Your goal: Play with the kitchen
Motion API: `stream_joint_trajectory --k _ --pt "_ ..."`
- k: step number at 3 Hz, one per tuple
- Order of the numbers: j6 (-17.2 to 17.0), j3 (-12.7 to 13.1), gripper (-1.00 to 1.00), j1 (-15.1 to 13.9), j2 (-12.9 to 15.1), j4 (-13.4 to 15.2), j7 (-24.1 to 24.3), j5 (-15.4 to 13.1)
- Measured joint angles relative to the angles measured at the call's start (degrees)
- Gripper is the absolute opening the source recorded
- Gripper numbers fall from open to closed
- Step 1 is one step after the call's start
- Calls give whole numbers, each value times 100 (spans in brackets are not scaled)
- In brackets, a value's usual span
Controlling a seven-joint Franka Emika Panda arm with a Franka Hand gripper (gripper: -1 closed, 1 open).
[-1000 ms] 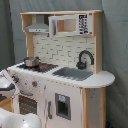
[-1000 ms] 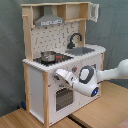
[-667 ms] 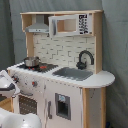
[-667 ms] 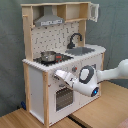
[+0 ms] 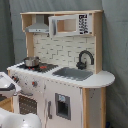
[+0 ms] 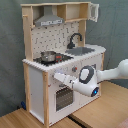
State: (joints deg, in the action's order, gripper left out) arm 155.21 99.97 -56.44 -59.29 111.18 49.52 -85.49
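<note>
Kitchen (image 6: 55, 60) sits on the wooden table (image 6: 100, 112), arm's gripper (image 6: 56, 77) right at the oven front, can't tell its fingers' state, so I'd ease in slow and square.

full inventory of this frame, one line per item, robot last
Kitchen: 1, white and light wood, on the wooden table before a grey curtain.
Hood: 1, grey, top of the kitchen, over the stovetop.
Microwave: 1, white frame, on the upper shelf beside the hood.
Pot: 1, metal, on the stovetop.
Stovetop: 1, black with red burners, on the counter.
Sink: 1, grey, set in the counter beside the stovetop.
Faucet: 1, black, behind the sink.
Oven door: 1, dark window, front below the knobs.
Arm: 1, white, reaching in from the second exterior view's right.
Pincer: 1, white, at the kitchen front above the oven door.
</note>
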Motion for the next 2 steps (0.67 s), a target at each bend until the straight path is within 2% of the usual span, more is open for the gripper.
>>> stream_joint_trajectory --k 2 --pt "-29 4 -100 4 -5 11 -1212 0"
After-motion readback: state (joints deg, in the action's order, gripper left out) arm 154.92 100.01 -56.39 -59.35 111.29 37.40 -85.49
